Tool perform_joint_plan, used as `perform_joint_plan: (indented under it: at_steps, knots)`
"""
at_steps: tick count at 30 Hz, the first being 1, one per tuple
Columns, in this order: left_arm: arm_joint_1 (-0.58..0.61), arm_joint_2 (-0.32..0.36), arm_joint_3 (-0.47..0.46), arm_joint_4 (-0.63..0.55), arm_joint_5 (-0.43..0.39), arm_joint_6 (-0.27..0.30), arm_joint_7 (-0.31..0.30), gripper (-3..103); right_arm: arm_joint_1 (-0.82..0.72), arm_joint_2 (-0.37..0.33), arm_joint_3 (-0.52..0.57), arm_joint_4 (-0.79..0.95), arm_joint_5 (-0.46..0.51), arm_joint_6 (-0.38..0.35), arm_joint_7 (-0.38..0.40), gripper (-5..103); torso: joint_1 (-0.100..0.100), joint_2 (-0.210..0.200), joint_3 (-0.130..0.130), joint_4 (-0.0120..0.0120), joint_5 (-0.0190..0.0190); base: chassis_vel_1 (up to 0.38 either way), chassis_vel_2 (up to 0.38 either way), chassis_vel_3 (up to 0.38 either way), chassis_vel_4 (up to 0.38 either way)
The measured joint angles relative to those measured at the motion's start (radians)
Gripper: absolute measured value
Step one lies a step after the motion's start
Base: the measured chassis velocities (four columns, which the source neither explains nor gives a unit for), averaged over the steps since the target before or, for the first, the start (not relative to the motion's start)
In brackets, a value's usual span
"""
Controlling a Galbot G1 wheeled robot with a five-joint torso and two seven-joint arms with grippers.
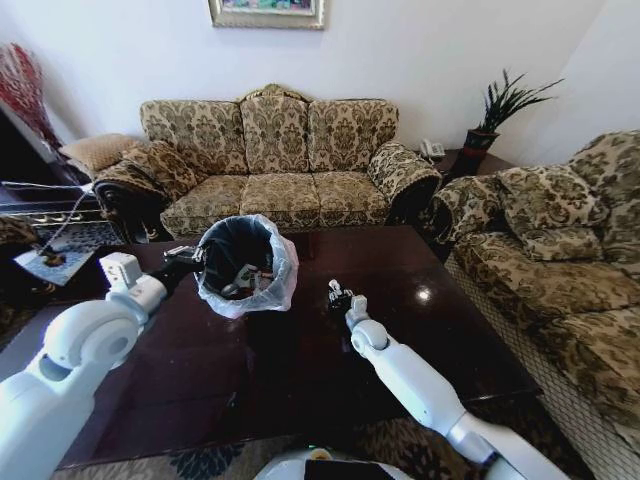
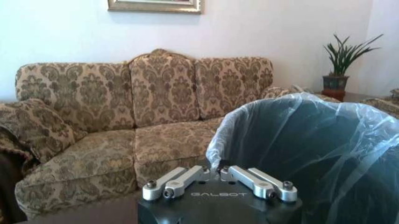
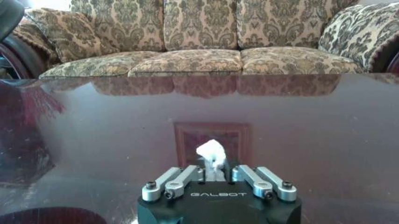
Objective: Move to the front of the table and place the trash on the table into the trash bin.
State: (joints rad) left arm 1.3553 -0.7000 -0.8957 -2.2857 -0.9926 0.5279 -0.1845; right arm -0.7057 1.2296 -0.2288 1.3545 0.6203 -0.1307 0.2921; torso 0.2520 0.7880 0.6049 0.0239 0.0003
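Your right pincer (image 3: 216,173) was closing on a small crumpled white wrapper (image 3: 211,152) above the glossy dark brown wooden counter (image 1: 420,330). Your left pincer (image 2: 218,173) gripped the bag-lined round black trash bin (image 1: 243,262), lifted near the counter's far left.

Room bright, diffuse daylight; white wall (image 1: 430,60) close to overexposed in the head view. Glossy dark bench (image 1: 250,370) acts as a mirror: small hot glare spot right of centre, broad pale sheen along its near left part. In the right wrist view the bench top (image 3: 93,121) reflects the sofa (image 3: 199,28) cushions as a soft band at its far edge. Head view shows strong wide-angle distortion; armchair (image 1: 570,250) and arms stretch toward the corners. Left wrist view slightly soft and hazy; translucent bag (image 2: 311,140) catches pale highlights. Shadows weak, no hard edges.
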Motion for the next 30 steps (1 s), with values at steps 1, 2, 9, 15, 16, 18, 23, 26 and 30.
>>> perform_joint_plan:
  at_steps: [1, 2, 9, 15, 16, 18, 23, 26, 30]
  knots:
    - [0.0, 0.0, 0.0, 0.0, 0.0, 0.0, 0.0, 3, 0.0, 0.0, 0.0, 0.0, 0.0, 0.0, 0.0, 17, 0.0, 0.0, 0.0, 0.0, 0.0, 0.0, 0.0, 0.0, 0.0]
    - [0.0, 0.0, 0.0, 0.0, 0.0, 0.0, 0.0, 3, 0.0, 0.0, 0.0, 0.0, 0.0, 0.0, 0.001, 17, 0.0, 0.0, 0.0, 0.0, 0.0, 0.0, 0.0, 0.0, 0.0]
    - [-0.005, 0.003, 0.001, 0.003, -0.006, -0.002, 0.002, 3, 0.0, -0.003, 0.007, 0.02, 0.007, 0.003, 0.023, 1, 0.0, 0.0, 0.0, 0.0, 0.0001, 0.0, 0.0, 0.0, 0.0]
    - [0.0, -0.004, 0.006, -0.006, -0.006, -0.003, 0.004, 3, 0.022, -0.068, 0.053, 0.211, 0.058, 0.003, 0.088, 0, 0.0, 0.0, 0.0, 0.0, 0.0002, 0.0, 0.0, 0.0, 0.0]
    - [0.0, -0.005, 0.008, -0.007, -0.006, -0.003, 0.004, 3, 0.03, -0.081, 0.057, 0.246, 0.07, 0.0, 0.095, 0, 0.0, 0.0, 0.0, 0.0, 0.0003, 0.0, 0.0, 0.0, 0.0]
    - [0.002, -0.008, 0.011, -0.01, -0.003, -0.003, 0.005, 3, 0.058, -0.12, 0.067, 0.342, 0.109, -0.009, 0.105, 0, 0.0, 0.0, 0.0, -0.0002, 0.0001, 0.0, 0.0, 0.0, 0.0]
    - [0.018, 0.002, 0.026, -0.01, 0.013, -0.015, 0.01, 3, 0.216, -0.237, 0.063, 0.577, 0.302, -0.027, 0.071, 0, 0.0, 0.0, 0.0, 0.0003, 0.0, 0.0, 0.0, 0.0, 0.0]
    - [0.017, 0.031, 0.038, 0.005, 0.043, -0.033, 0.046, 3, 0.409, -0.288, 0.007, 0.651, 0.462, -0.033, -0.026, 0, 0.0, 0.0, 0.0, -0.0002, -0.0001, 0.0, 0.0, 0.0, 0.0]
    - [0.007, 0.047, 0.042, 0.002, 0.041, -0.034, 0.053, 3, 0.567, -0.244, -0.069, 0.69, 0.645, -0.073, -0.066, 0, 0.0, 0.0, 0.0, 0.0, 0.0002, 0.0, 0.0, 0.0, 0.0]
